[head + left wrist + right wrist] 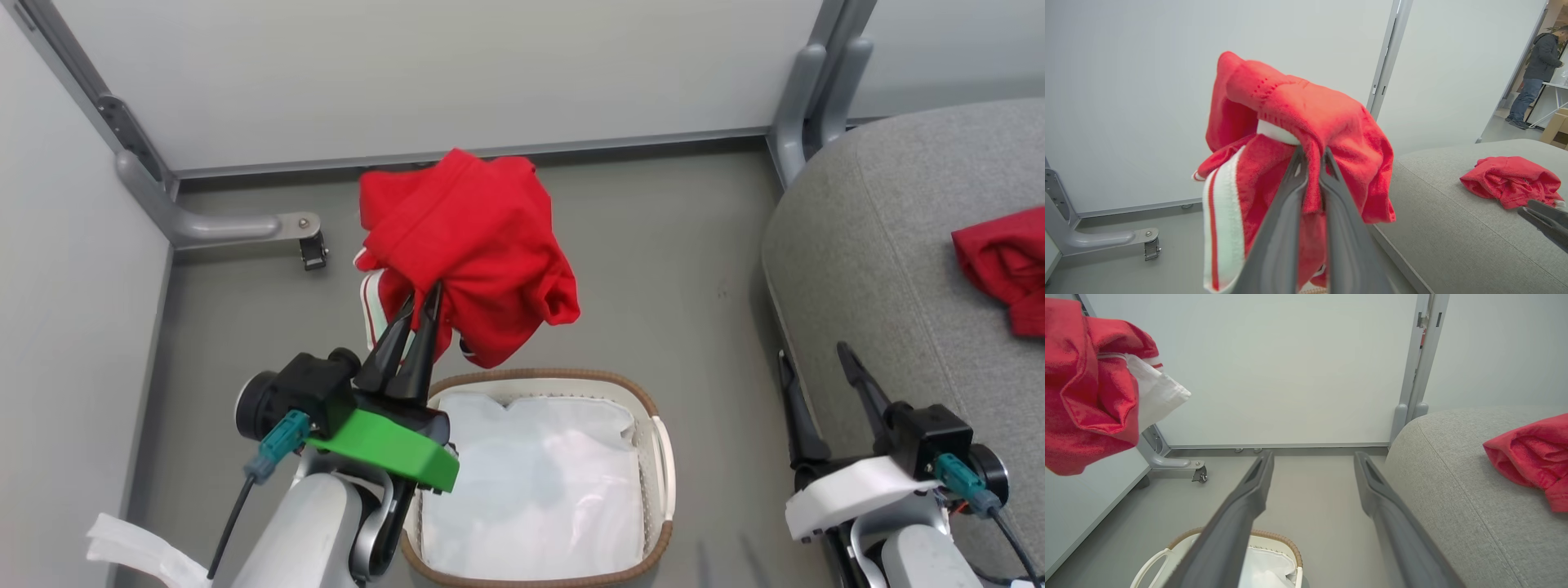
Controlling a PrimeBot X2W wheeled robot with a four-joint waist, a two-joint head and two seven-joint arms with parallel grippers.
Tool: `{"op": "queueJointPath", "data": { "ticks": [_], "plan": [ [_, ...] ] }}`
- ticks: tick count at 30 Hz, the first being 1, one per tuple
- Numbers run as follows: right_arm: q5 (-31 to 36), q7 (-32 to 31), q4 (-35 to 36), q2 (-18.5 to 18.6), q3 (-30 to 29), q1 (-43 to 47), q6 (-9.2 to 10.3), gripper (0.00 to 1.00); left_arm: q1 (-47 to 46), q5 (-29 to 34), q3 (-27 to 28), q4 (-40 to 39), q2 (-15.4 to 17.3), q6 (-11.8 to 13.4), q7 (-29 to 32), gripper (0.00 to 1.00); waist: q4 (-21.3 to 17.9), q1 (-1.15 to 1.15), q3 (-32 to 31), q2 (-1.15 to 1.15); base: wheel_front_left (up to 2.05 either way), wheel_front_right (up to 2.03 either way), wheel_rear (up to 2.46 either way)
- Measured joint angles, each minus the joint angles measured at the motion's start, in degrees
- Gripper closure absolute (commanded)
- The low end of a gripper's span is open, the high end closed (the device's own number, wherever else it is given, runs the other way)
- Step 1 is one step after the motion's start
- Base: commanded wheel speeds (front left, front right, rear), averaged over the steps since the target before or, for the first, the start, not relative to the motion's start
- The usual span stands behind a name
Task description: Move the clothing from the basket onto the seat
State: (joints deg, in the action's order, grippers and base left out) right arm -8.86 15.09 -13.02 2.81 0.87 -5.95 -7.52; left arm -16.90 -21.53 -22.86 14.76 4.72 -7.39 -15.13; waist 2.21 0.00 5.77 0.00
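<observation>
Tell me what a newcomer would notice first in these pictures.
First, the bright red garment hanging in the air above the basket, pinched by the shut left gripper. Then a second red garment lying on the grey seat at the right, with the right gripper open and empty beside the seat's edge.

Pale white partition panels (424, 73) close off the far side, and another panel (65, 327) runs along the left. Grey metal posts (816, 82) join them at the corners. A grey support foot (237, 224) reaches out over the floor and ends in a small caster (313, 251). The floor (669, 269) is smooth, matt grey. The light is soft and even. In the left wrist view, an opening beyond the panels shows a person (1537, 77) in a dark jacket and jeans standing at a white table (1555, 86).
</observation>
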Motion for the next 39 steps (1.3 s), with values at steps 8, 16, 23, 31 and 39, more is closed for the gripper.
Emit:
{"op": "queueJointPath", "data": {
  "ticks": [8,16,23,31,39],
  "plan": [
    [0.2,0.0,-0.4,0.0,1.5,1.0,0.0,0.0,0.0,0.6,-0.2,-6.4,-0.2,0.0,0.0,1.0,0.8,0.0,-1.3,0.0,0.0,0.0,0.0],
    [1.2,0.0,0.5,0.0,6.4,0.3,0.0,0.0,0.0,0.7,-1.6,-8.7,-0.6,0.0,0.0,1.0,1.2,0.0,0.0,0.0,0.0,0.0,0.0],
    [1.1,0.0,3.3,0.0,15.0,-4.6,0.0,0.0,0.0,0.6,-2.9,-8.2,-0.9,0.0,0.0,1.0,1.4,0.0,0.5,0.0,0.0,0.0,0.0],
    [-0.7,0.0,4.0,0.0,22.8,-12.0,0.0,0.0,0.1,0.3,-4.4,-7.3,-1.2,0.0,0.0,1.0,2.1,0.0,0.5,0.0,0.0,0.0,0.0],
    [-1.0,0.0,-0.5,0.0,25.7,-17.4,0.0,0.0,0.1,-0.4,-7.4,-7.7,-1.5,0.0,0.0,1.0,3.3,0.0,0.6,0.0,0.0,0.0,0.0]
  ]
}}
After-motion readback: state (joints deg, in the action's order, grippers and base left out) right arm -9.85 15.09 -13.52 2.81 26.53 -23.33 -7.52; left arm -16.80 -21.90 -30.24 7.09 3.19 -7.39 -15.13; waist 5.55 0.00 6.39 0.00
